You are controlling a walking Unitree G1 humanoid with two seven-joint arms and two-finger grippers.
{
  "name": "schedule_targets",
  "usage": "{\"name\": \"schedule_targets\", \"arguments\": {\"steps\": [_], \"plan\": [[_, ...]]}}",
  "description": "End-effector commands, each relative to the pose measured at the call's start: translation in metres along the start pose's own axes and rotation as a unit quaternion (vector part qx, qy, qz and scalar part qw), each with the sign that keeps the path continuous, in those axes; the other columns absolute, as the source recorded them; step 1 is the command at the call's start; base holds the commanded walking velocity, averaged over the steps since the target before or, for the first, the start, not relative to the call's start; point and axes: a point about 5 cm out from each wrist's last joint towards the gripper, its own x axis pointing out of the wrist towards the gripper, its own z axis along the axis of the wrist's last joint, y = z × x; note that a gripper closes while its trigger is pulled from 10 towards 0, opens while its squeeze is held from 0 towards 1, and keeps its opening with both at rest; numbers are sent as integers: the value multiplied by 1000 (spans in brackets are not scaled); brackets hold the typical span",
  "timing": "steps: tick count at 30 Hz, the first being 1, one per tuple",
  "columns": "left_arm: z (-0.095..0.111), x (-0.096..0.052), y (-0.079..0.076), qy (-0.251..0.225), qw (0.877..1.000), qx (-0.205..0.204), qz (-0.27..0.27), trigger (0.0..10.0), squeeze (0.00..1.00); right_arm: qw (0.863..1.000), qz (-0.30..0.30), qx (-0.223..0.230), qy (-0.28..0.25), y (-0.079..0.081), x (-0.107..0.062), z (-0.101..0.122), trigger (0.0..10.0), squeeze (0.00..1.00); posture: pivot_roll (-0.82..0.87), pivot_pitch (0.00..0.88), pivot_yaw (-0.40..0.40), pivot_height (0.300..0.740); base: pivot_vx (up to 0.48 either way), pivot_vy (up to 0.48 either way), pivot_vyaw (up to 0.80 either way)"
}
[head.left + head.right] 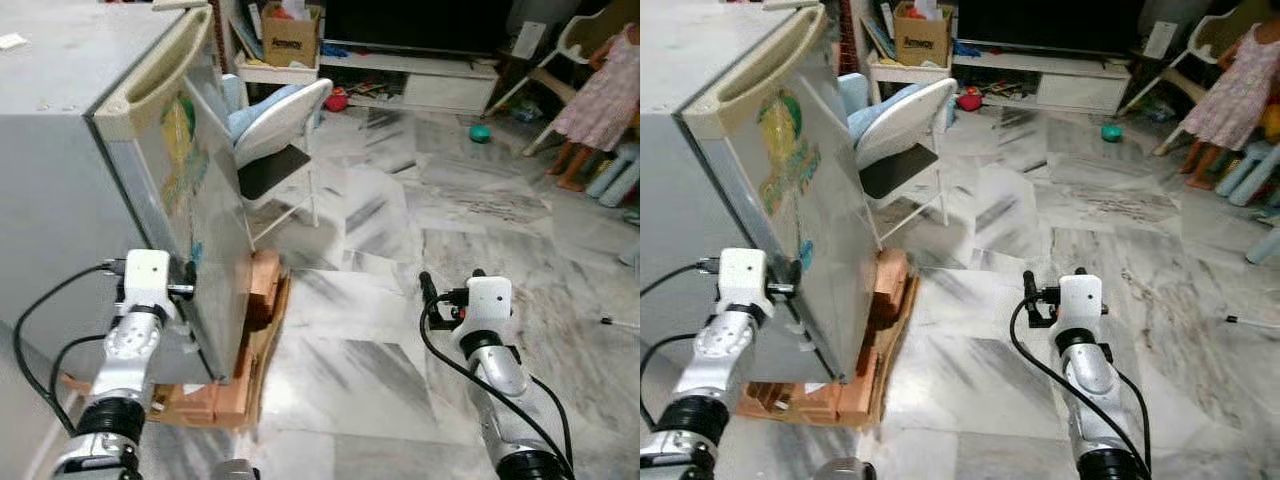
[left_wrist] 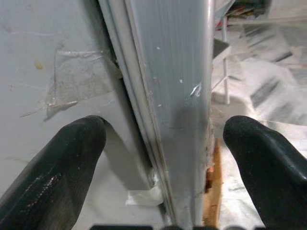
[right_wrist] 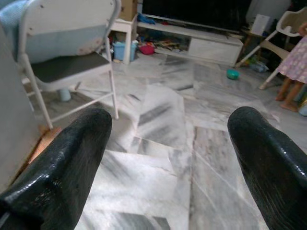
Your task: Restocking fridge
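Left wrist view looks straight along the left end effector [image 2: 158, 158], whose two black fingers [image 2: 53, 167] are spread wide with the free edge of the fridge door [image 2: 172, 96] standing between them, one finger toward the grey fridge body [image 2: 48, 57] and the other on the open floor side; neither pad appears to press the metal, though the close, shadowed angle makes contact hard to rule out. That straddle probably serves to hook the door edge and swing it, since restocking needs the cabinet open first. From the left eye view the fridge [image 1: 60, 180] sits at the robot's left, low enough that its top is seen from above, its door marked with a yellow-green sticker [image 1: 178, 125] and seemingly ajar only by a crack. It rests on stacked bricks and cardboard [image 1: 255, 330], presumably to keep it off the marble floor [image 1: 400, 250]. Beyond the door stands a folding chair [image 1: 275, 130] with a pale cushion, close enough to hinder a full swing. Further right, the right end effector [image 3: 158, 158] hovers over bare floor, fingers wide apart and holding nothing, likely kept free for goods. At far right a person [image 1: 600, 90] in a pink dress stands near a white chair.
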Motion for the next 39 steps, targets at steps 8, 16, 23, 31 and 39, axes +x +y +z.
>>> {"name": "schedule_targets", "arguments": {"steps": [8, 16, 23, 31, 39], "plan": [[30, 13, -36, -59, 993, 14, -98, 10000, 0, 1000, 10, -2, 26, 3, 3, -5, 10000, 0, 15, 0, -70, 740, 0, 0, 0], [37, 16, -50, -73, 990, 16, -123, 10000, 0, 999, 14, 1, 32, 4, 3, -7, 10000, 0, 14, 0, -61, 740, 0, 0, 0], [50, 23, -68, -85, 984, 35, -153, 10000, 0, 994, 29, -24, 101, 6, -2, -28, 10000, 0, 22, 0, -61, 740, 0, 0, 0], [55, 24, -79, -88, 980, 40, -173, 10000, 0, 992, 30, -21, 117, 5, -3, -33, 10000, 0, 10, 0, -48, 740, 0, 0, 0], [8, 5, -51, -40, 990, 53, -121, 10000, 0, 992, 27, -21, 119, 4, -4, -33, 10000, 0, 18, 0, -51, 740, 0, 0, 0]]}}
